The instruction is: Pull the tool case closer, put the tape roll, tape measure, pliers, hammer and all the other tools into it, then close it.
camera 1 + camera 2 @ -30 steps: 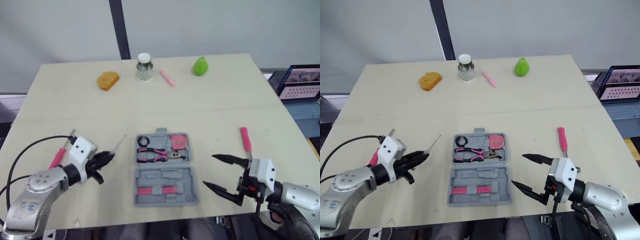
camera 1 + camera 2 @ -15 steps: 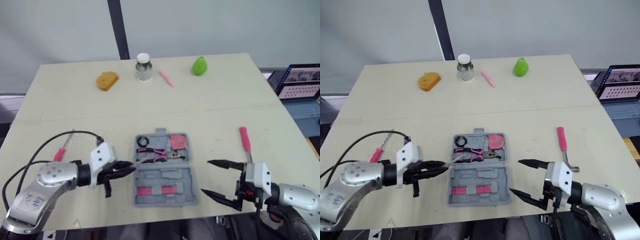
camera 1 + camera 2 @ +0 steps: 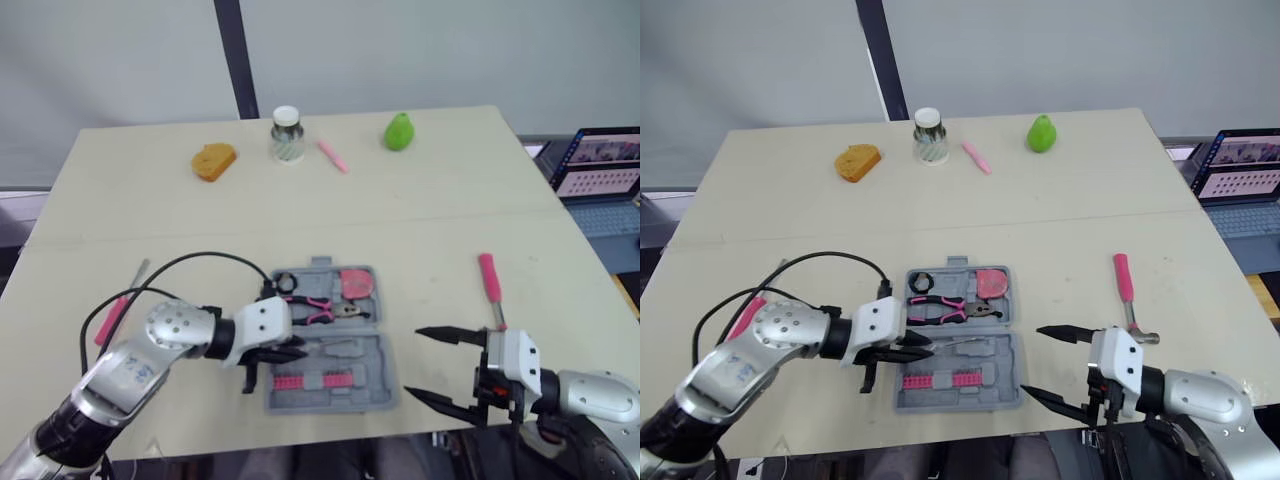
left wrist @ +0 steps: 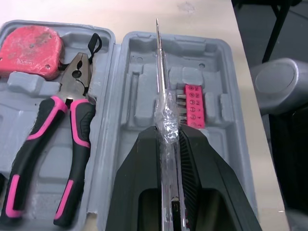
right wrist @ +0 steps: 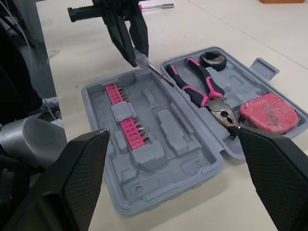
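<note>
Screwdriver (image 4: 162, 113) clamped in left pincer (image 4: 168, 133), above tool case (image 4: 231, 139)

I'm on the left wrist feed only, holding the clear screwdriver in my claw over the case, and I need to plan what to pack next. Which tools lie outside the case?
Observer: A pink-handled hammer lies on the table to the right of the tool case.
Operator: Anything on the other side?
Observer: A pink-handled screwdriver lies on the table to the left of the left claw.
Operator: Is the right claw free to fetch the hammer?
Observer: The right claw is open and holds nothing. It is just right of the case, nearer the robot than the hammer.
</note>
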